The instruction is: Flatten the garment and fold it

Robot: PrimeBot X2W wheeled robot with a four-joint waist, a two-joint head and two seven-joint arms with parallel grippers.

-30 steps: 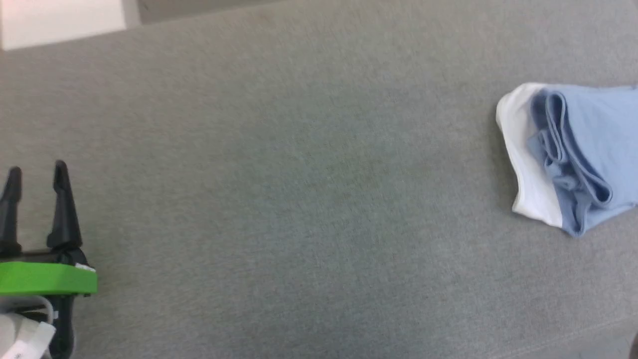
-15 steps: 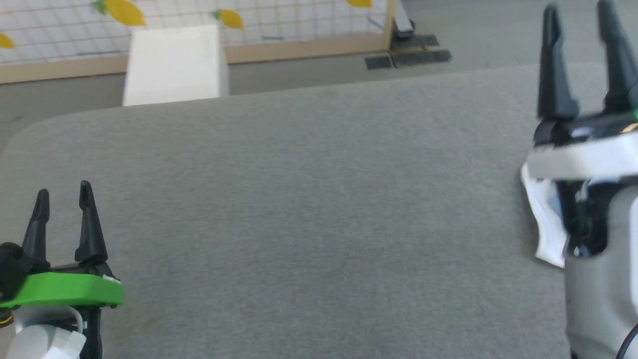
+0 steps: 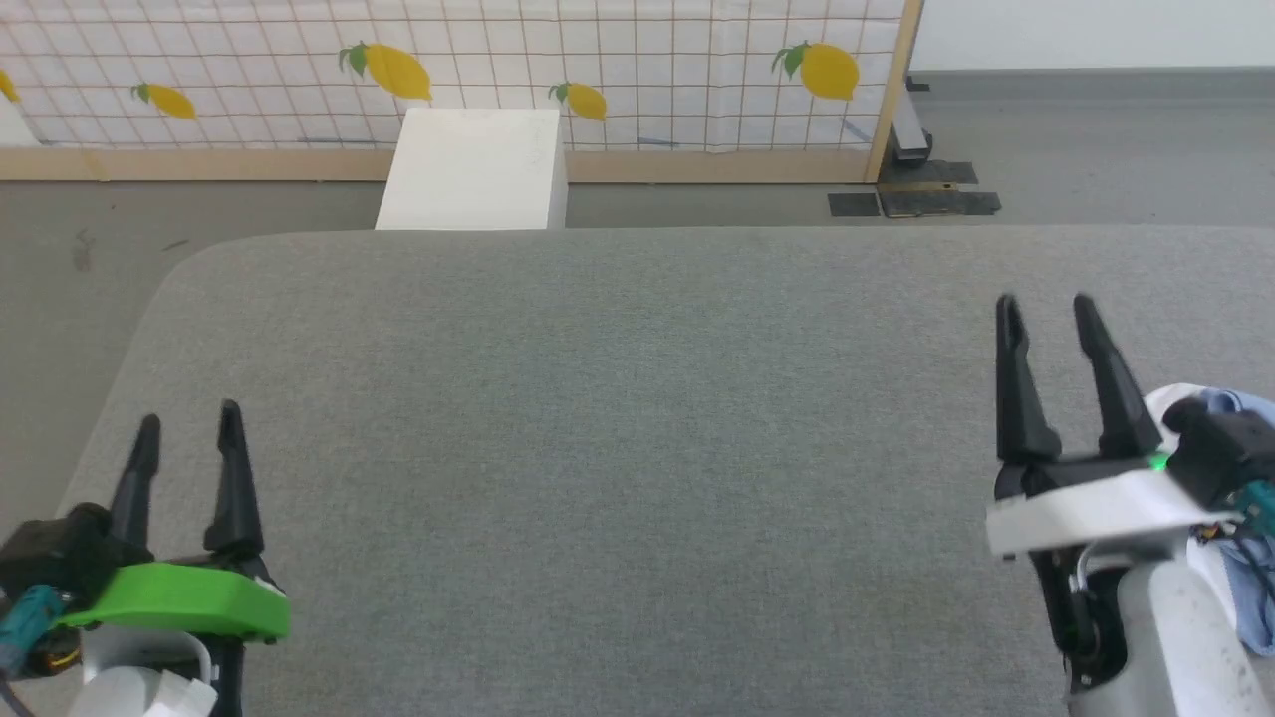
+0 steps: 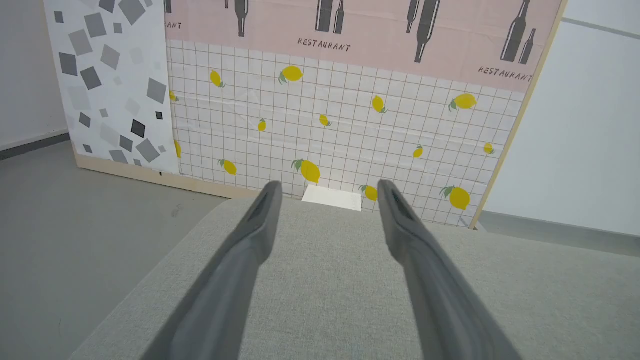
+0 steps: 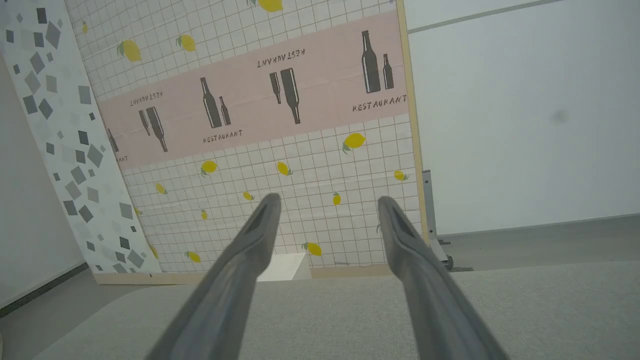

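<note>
The garment (image 3: 1253, 588), sky-blue with a white edge, lies at the right edge of the grey table (image 3: 618, 418), mostly hidden behind my right arm. My right gripper (image 3: 1046, 304) hovers open just left of it, fingers pointing away, with nothing between them. At the lower left my left gripper (image 3: 189, 423), with its green wrist band, stands open and empty, far from the garment. In each wrist view the two grey fingers (image 4: 250, 250) (image 5: 245, 255) spread apart over bare grey cloth, around the gripper midpoints (image 4: 327, 187) (image 5: 327, 202).
A white box (image 3: 473, 169) stands on the floor beyond the table's far edge. Behind it runs a lemon-patterned partition (image 3: 598, 60) with a wooden frame. Grey floor lies off the table's rounded left corner (image 3: 174, 274).
The head camera has tilted up, so the far edge, box and partition now show. My right arm has come into view in front of the garment. Both grippers stay open.
</note>
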